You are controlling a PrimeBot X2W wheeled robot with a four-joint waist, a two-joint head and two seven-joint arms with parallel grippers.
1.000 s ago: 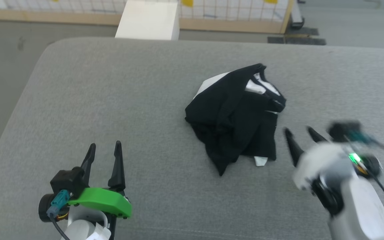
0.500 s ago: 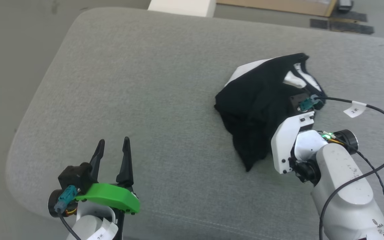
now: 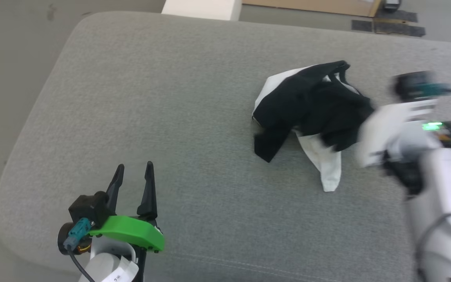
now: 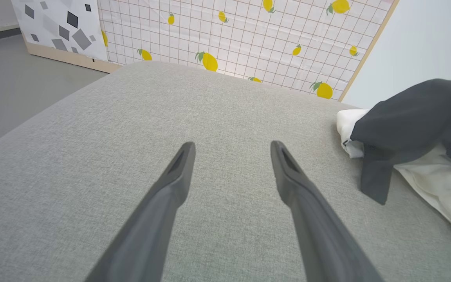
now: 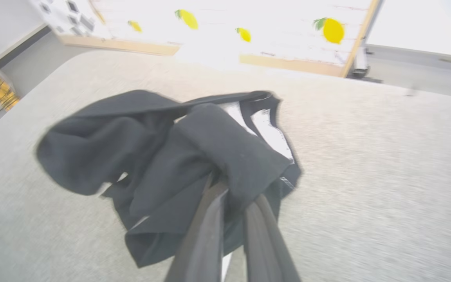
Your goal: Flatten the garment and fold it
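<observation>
The garment (image 3: 311, 107) is a crumpled black and white shirt bunched right of centre on the grey cushion (image 3: 170, 98), with a white flap trailing toward me. In the right wrist view my right gripper (image 5: 235, 192) is shut on a black fold of the garment (image 5: 194, 156), lifting it. That arm's pale wrist (image 3: 401, 125) is blurred at the shirt's right side. My left gripper (image 3: 133, 172) stands open near the front left, well apart from the cloth. Between its fingers (image 4: 170, 192) lies bare cushion, and the garment (image 4: 413, 125) sits at the right edge of that view.
The cushion's rounded left edge (image 3: 26, 133) drops to grey floor. A white box (image 3: 202, 8) stands behind the cushion, and a lemon-patterned grid panel (image 4: 229, 39) lines the back. Broad bare cushion (image 4: 151, 105) spreads left of the shirt.
My right gripper reached into the garment, shut on a black fold and pulled it right, exposing a white flap. The head camera tilted down and shifted. The left arm stayed put.
</observation>
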